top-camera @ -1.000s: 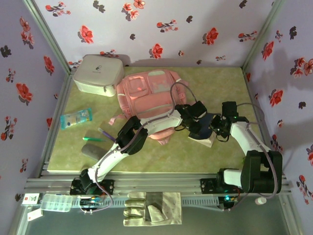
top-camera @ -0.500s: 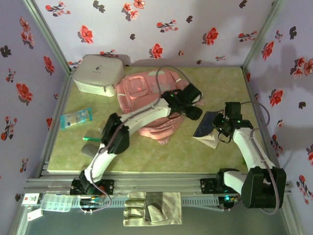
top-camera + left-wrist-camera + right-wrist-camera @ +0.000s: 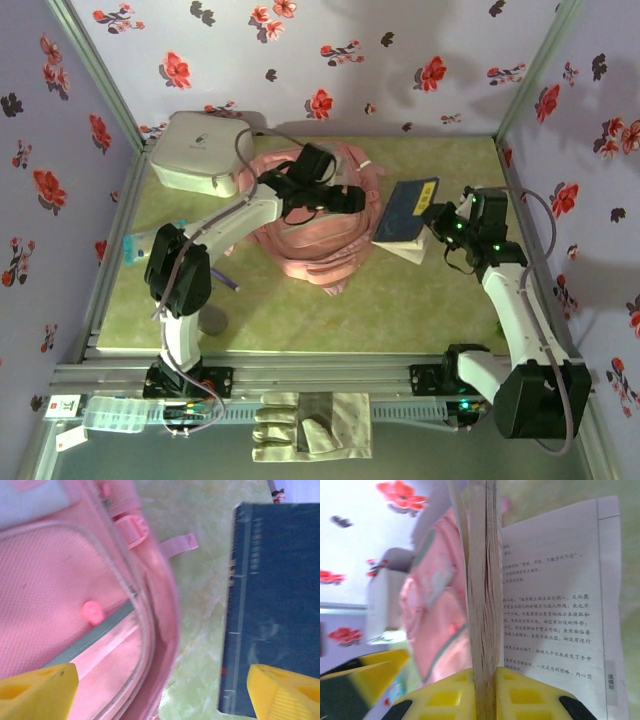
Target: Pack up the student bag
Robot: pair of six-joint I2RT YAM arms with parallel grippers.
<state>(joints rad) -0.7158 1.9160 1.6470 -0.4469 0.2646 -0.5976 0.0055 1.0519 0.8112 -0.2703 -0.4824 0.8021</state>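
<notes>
1. Top view: the bag (image 3: pixel 310 245) lies crumpled at the middle of the green table (image 3: pixel 440 300), near its far edge and just right of a white case (image 3: pixel 200 150). The left gripper (image 3: pixel 350 198) hangs over the bag's right side. The right gripper (image 3: pixel 440 222) holds a dark blue book (image 3: pixel 405 208) by its right edge, tilted, just right of the bag.
2. Left wrist view: the left gripper (image 3: pixel 162 690) stands wide, its yellow fingers (image 3: pixel 40 687) far apart with nothing between them. Below it the bag (image 3: pixel 60 590) is at the left, a zip line curving along its edge. The book (image 3: pixel 275 595) is at the right, with bare table (image 3: pixel 205 595) between them.
3. Right wrist view: the right gripper (image 3: pixel 485 695) is clamped on the book (image 3: pixel 482 605), which is seen edge-on. One printed page fans out to the right. The bag (image 3: pixel 437 625) lies beyond at the left, with the case (image 3: pixel 385 605) behind it.
</notes>
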